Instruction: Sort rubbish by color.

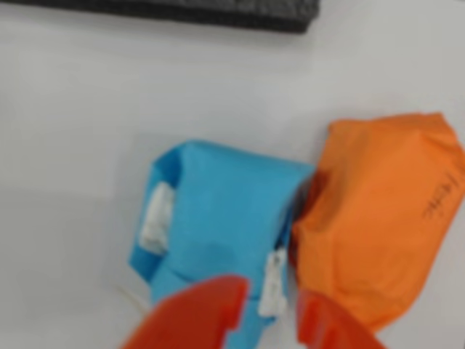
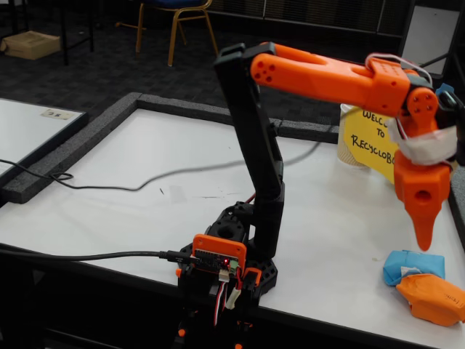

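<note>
Rubbish to sort: two crumpled paper wads visible, one orange, one blue, no green one in either view. Largest first: white table (image 2: pixel 145 182), dark foam border round it; then orange arm (image 2: pixel 327 76), reaching out toward 3 o'clock of the fixed view; then yellow sign (image 2: pixel 367 142) at about 2 o'clock, with one tan cup (image 2: pixel 346 131) partly hidden behind it. Then orange wad (image 1: pixel 381 211) at 3 o'clock of the wrist view, bigger of the pair, pressed against blue wad (image 1: pixel 218 218) near centre, both lying on the table near its front right corner in the fixed view, at roughly 4 o'clock. Smallest: gripper (image 1: pixel 272 309), at 6 o'clock of the wrist view, fingers a little apart, holding nothing, poised above the wads and over the seam between them. Likely light, soft, easily squashed, not slippery, not fragile; best pinched across the folded middle of the blue wad, clear of its orange neighbour.
</note>
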